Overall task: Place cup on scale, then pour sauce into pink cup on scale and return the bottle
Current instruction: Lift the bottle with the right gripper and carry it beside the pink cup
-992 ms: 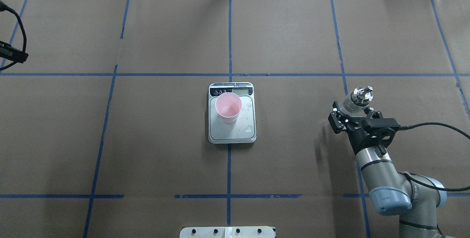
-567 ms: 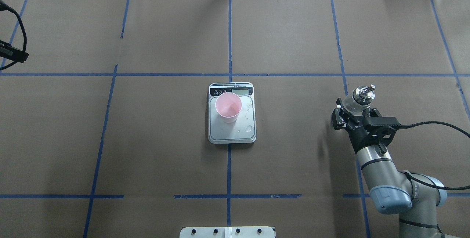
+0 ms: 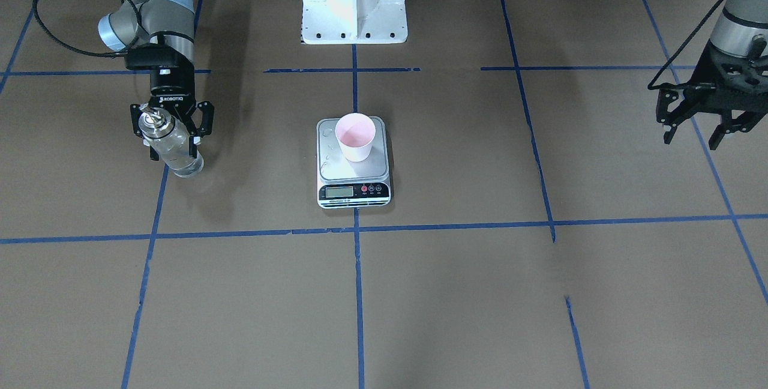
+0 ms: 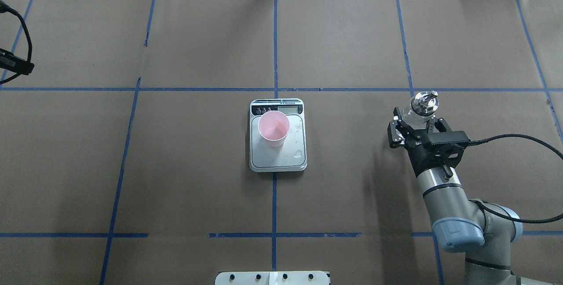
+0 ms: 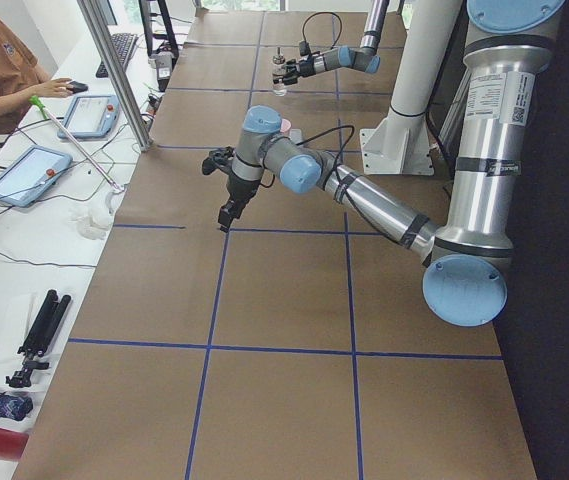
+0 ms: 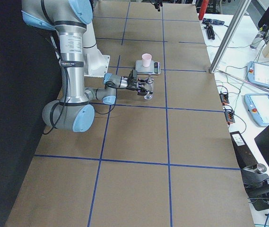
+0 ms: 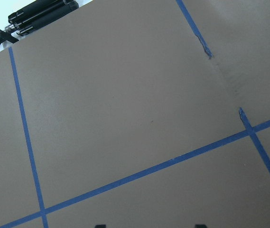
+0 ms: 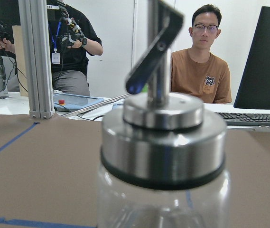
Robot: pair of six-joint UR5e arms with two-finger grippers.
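The pink cup stands upright on the scale at the table's middle, also in the front view. My right gripper is shut on the glass bottle of clear sauce, far right of the scale. The bottle is held nearly upright, low over the table; I cannot tell whether its base touches. Its silver cap and spout fill the right wrist view. My left gripper is open and empty, far off at the table's left side.
Water droplets lie on the scale's platform. The white robot base stands in front of the scale. Blue tape lines cross the brown paper. Operators sit beyond the far edge, with a metal post there.
My right arm has moved away from the robot and slightly towards the scale with the bottle, which now stands more upright. The cup, scale and left arm have not moved.
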